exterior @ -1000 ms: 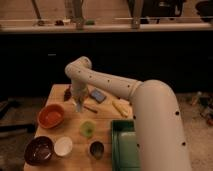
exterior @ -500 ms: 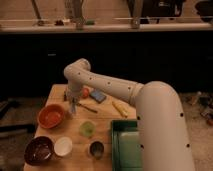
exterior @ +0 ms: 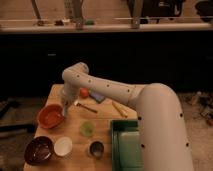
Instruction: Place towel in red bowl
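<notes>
The red bowl sits on the left side of the wooden table. My gripper points down just above the bowl's right rim, at the end of the white arm. A pale patch shows at its tip; I cannot tell whether it is the towel. A bluish flat item lies behind the arm, partly hidden by it.
An orange fruit and a brown utensil lie near the arm, with a yellow item to the right. In front are a dark bowl, white bowl, green cup, metal cup and green bin.
My gripper has moved left and slightly toward the front, from the table's middle to the red bowl's right rim. The other objects have stayed in place.
</notes>
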You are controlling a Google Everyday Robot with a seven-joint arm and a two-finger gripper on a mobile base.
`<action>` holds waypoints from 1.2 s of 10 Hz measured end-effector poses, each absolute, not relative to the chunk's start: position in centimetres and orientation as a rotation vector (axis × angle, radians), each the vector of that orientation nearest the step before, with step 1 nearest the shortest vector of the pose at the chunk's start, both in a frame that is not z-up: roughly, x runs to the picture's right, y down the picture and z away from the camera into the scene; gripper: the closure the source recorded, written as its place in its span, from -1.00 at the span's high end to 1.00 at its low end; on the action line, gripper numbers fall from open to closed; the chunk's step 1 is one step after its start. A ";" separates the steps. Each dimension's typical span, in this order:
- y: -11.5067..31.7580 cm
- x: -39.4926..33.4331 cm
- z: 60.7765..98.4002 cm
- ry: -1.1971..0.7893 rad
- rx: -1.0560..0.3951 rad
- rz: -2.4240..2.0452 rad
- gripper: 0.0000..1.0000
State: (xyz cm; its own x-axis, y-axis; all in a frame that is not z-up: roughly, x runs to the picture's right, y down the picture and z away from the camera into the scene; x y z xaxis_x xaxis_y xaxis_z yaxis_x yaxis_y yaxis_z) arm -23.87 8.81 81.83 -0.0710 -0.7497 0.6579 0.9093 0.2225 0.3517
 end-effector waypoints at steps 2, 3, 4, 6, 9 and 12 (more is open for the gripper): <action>9.4 -26.2 81.8 -0.934 -0.223 -1.415 -0.89; 9.5 -26.9 81.9 -0.950 -0.222 -1.427 -0.89; 9.6 -27.5 82.1 -0.963 -0.222 -1.434 -0.89; 9.8 -27.8 82.4 -0.975 -0.228 -1.438 -0.89; 10.3 -27.8 83.1 -0.986 -0.245 -1.431 -0.89; 10.9 -28.1 83.6 -0.998 -0.267 -1.431 -0.89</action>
State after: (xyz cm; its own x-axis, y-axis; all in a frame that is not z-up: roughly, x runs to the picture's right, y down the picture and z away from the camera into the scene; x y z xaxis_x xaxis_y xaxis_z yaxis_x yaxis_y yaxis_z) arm -28.09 10.91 83.60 -0.1654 -0.6932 0.7015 0.8975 0.1889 0.3984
